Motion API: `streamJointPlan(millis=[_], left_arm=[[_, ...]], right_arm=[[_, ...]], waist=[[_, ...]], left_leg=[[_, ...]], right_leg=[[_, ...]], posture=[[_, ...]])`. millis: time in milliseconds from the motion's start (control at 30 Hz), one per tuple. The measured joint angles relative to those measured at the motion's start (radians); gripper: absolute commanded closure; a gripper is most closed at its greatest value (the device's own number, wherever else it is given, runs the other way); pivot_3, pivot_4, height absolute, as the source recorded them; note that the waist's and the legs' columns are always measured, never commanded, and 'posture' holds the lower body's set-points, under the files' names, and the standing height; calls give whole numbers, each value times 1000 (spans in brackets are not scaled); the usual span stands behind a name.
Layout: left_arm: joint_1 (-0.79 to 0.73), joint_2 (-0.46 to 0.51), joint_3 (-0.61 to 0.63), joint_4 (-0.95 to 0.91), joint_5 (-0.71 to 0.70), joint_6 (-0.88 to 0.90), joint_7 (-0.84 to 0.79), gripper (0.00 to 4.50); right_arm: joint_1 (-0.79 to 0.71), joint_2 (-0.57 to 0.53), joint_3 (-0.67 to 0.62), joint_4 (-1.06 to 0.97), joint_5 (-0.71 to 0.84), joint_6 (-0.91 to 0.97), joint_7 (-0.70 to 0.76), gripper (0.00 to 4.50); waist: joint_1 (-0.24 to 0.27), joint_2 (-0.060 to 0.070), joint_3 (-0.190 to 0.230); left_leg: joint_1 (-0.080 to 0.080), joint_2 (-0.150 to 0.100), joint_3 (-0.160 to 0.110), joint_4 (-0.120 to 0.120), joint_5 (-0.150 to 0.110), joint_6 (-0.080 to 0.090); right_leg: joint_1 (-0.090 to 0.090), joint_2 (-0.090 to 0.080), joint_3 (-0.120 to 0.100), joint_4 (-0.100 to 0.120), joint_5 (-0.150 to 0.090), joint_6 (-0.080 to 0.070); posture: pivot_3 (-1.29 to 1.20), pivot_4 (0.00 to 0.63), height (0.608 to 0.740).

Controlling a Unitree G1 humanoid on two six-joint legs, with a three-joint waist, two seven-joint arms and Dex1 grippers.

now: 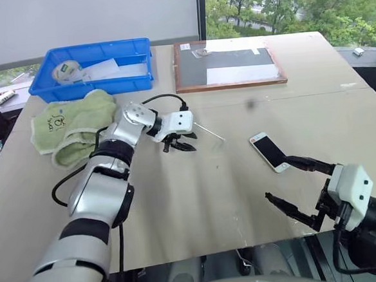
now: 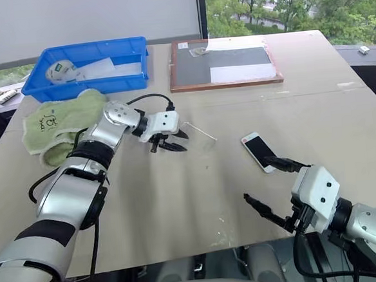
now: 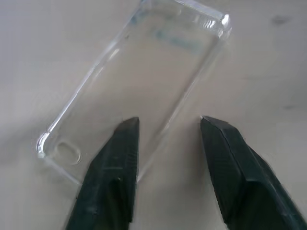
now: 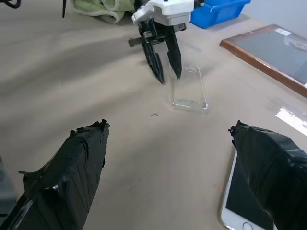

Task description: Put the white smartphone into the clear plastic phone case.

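Observation:
The clear plastic phone case (image 3: 139, 86) lies flat on the table, hollow side up, just right of my left gripper (image 1: 178, 143). That gripper points down at the case's near end with its fingers a little apart. One fingertip is over the case, the other beside it, and the case's long rim runs between them. The white smartphone (image 1: 270, 151) lies screen up on the table further right. My right gripper (image 1: 277, 176) hovers wide open just in front of the phone, one finger close beside it, with nothing between its fingers.
A blue bin (image 1: 96, 69) with a tape roll and papers stands at the back left. A green towel (image 1: 71, 126) lies in front of it. A wood-framed dark board (image 1: 228, 64) lies at the back centre. A black cable (image 1: 165, 97) loops by my left wrist.

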Motion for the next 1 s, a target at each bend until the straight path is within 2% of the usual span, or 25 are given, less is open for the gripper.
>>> streamJointPlan(millis=[33,200,300,333,400,500,633,733,867,900,933,1000], left_arm=[[-12,-5,-2,28,15,-23,10,4424],[-33,-11,6,79,25,-41,4,4424],[-32,-15,42,74,-12,56,-89,4424],[-23,-14,49,38,-38,137,-145,4424],[24,7,50,-105,-85,273,-201,4424],[167,79,50,-499,-157,530,-227,4424],[372,127,56,-929,-179,764,-152,4424],[492,132,42,-1133,-169,898,-49,4424],[542,119,20,-1263,-159,991,64,4424],[546,119,14,-1278,-160,1010,87,3912],[551,119,12,-1290,-164,1027,100,3722],[567,119,8,-1315,-184,1059,119,2724]], right_arm=[[10,2,0,-9,-2,0,-5,0],[45,12,-1,-35,-7,4,-28,0],[46,15,-1,-41,-26,13,-59,0],[46,23,0,-42,-45,17,-76,0],[40,29,3,-42,-73,21,-102,0],[15,13,23,-43,-106,76,-138,0],[-45,-8,48,-39,-80,200,-159,0],[-126,-15,50,-7,-18,311,-172,0],[-204,-23,55,65,-13,390,-201,0],[-228,-26,62,82,-25,402,-214,0],[-253,-26,70,95,-32,413,-222,0],[-286,-25,87,124,-43,432,-236,0]], waist=[[1,0,0],[1,0,-1],[0,0,-1],[0,-1,-1],[-2,0,-1],[-19,0,-1],[-23,0,-1],[-20,0,-1],[-15,0,-1],[-18,0,-1],[-19,0,-1],[-22,1,-1]], left_leg=[[1,0,0,0,0,0],[2,2,0,0,0,0],[1,1,0,0,0,0],[0,1,0,0,0,0],[-1,2,0,0,0,0],[-1,3,0,-1,0,0],[0,3,1,-1,0,0],[2,3,-1,-1,0,0],[2,2,-2,-1,0,0],[2,2,-2,-1,0,0],[2,1,-1,-1,0,0],[1,1,-1,-2,0,0]], right_leg=[[0,0,0,0,0,0],[1,0,0,0,0,0],[1,0,0,0,0,0],[0,0,0,0,0,0],[-1,0,0,0,0,0],[-1,-1,2,0,0,0],[-1,-1,5,0,0,0],[0,-1,4,1,0,0],[1,-1,3,1,0,0],[1,-1,3,1,0,0],[1,-1,4,1,0,0],[0,0,4,0,-1,0]], posture=[[0,150,740],[0,150,740],[0,150,740],[0,150,740],[0,150,740],[0,150,740],[0,150,740],[0,150,740],[0,150,740],[0,150,740],[0,150,740],[0,150,740]])
